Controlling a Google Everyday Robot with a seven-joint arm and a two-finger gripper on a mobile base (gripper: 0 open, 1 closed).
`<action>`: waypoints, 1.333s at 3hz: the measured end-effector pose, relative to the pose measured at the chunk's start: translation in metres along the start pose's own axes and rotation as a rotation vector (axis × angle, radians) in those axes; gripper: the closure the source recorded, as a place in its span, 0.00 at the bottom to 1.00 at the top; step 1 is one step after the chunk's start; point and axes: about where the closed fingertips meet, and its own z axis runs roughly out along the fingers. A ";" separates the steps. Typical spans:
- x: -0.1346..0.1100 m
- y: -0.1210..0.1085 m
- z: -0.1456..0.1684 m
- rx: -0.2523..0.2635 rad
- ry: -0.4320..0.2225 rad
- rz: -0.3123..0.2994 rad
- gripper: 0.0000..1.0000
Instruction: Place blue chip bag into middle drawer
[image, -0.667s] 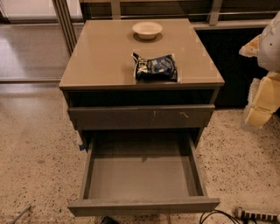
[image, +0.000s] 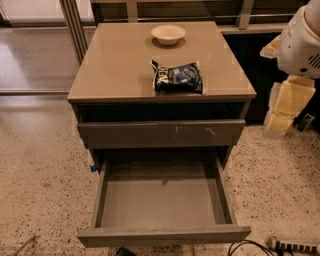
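Observation:
The blue chip bag (image: 178, 78) lies flat on the tan cabinet top (image: 120, 60), near its front edge and right of centre. The middle drawer (image: 160, 202) is pulled out wide below, and its flat grey inside holds nothing. My gripper (image: 284, 106) hangs at the right edge of the camera view, off the cabinet's right side and higher than the top. It is well apart from the bag and holds nothing that I can see.
A white bowl (image: 168, 33) stands at the back of the cabinet top. Above the open drawer is a shut grey drawer front with pale scratch marks (image: 161, 133). Cables and a power strip (image: 290, 245) lie on the speckled floor at the front right.

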 end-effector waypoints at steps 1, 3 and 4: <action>-0.039 -0.041 0.018 0.017 -0.027 -0.102 0.00; -0.102 -0.160 0.088 0.008 -0.173 -0.156 0.00; -0.102 -0.160 0.089 0.007 -0.173 -0.156 0.00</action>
